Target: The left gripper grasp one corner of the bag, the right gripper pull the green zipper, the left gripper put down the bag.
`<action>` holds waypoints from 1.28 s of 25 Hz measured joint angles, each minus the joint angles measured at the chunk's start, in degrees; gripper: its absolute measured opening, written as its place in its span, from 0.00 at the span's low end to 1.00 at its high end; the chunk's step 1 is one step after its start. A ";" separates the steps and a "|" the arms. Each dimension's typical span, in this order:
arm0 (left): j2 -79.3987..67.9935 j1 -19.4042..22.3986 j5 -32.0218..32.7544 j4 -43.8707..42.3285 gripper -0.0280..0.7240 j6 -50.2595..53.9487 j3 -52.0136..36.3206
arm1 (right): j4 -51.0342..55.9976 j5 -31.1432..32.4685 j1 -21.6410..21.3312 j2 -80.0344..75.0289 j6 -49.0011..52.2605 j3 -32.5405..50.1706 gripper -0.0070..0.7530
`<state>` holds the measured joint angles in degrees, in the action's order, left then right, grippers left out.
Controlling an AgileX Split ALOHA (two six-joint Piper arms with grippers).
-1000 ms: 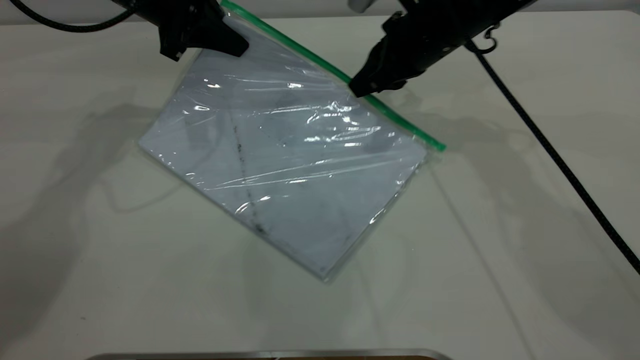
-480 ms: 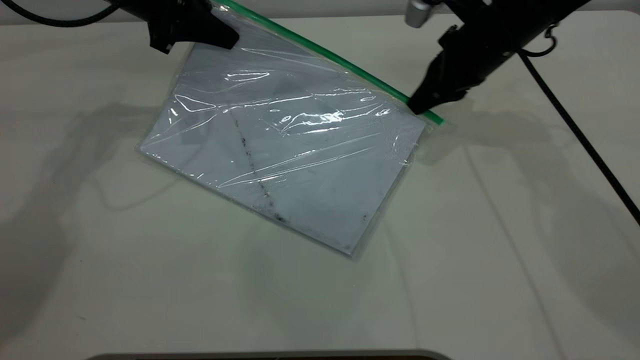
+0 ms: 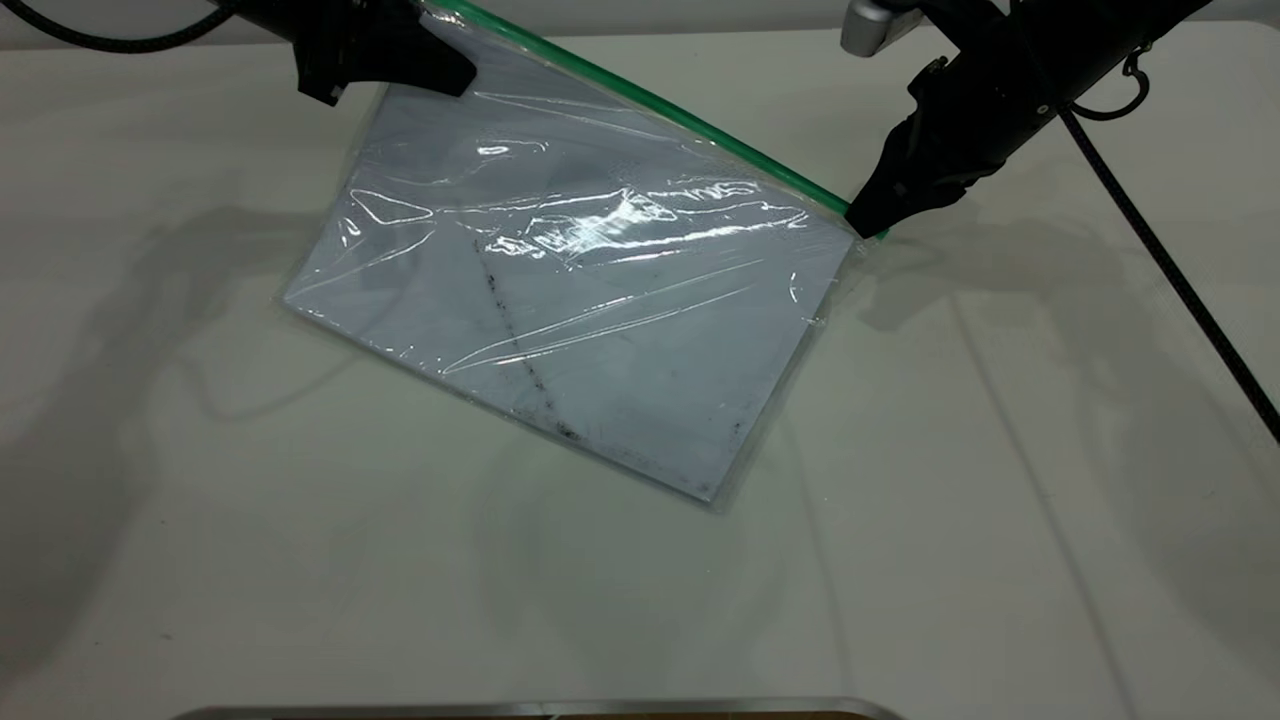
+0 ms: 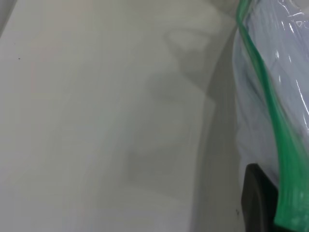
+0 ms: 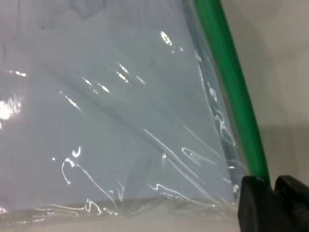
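The bag, a clear pouch with white paper and a dark diagonal smudge, hangs tilted, its lower corner near the table. The left gripper at the top left is shut on the bag's upper corner; one finger presses beside the green strip. The green zipper runs along the bag's upper edge. The right gripper is shut on the zipper at its far right end, at the bag's right corner; its fingers clamp the green strip. The slider tab is hidden between them.
The white table lies under the bag. The right arm's braided cable hangs across the right side. A metal edge runs along the bottom of the exterior view.
The right gripper has slid along the green zipper from its middle to the right end. The bag has swung up and flattened, its right corner lifted.
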<state>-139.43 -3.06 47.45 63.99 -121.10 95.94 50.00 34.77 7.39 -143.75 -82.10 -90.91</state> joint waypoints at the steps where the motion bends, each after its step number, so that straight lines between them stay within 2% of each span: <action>1: 0.00 0.05 -0.22 -0.21 0.11 0.00 0.00 | -0.20 -0.37 -0.05 0.19 0.00 0.00 0.16; 7: -0.11 -0.24 -0.93 -0.38 0.11 2.11 0.00 | -0.02 -1.44 0.01 8.41 1.40 0.47 0.55; 9: -0.89 -0.88 -1.55 0.64 0.12 4.40 0.00 | 0.80 -1.35 0.01 13.69 3.31 0.47 0.60; 12: -2.93 -2.63 -3.13 2.73 0.15 8.92 0.07 | 1.46 1.22 0.01 22.70 7.34 0.47 0.61; 14: -3.84 -3.68 -5.48 3.53 0.22 12.57 0.07 | 1.46 4.44 0.01 28.99 10.98 0.47 0.59; 19: -2.96 -4.34 -13.79 4.35 0.50 22.98 0.02 | -3.94 10.97 0.06 43.75 23.17 0.52 0.58; 23: 1.30 -3.79 -15.27 4.48 0.71 33.41 0.02 | -14.30 19.35 0.06 56.02 36.02 0.52 0.58; 29: 10.43 -3.80 -12.26 4.23 0.76 45.49 0.02 | -30.63 35.15 0.06 70.24 56.38 0.52 0.58; 32: 15.66 -3.80 -7.54 1.13 0.76 48.26 -0.04 | -35.70 35.99 0.06 74.47 63.36 1.40 0.57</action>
<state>-123.77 -6.86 39.92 65.11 -72.84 95.91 14.30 70.77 7.45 -69.28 -18.74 -89.50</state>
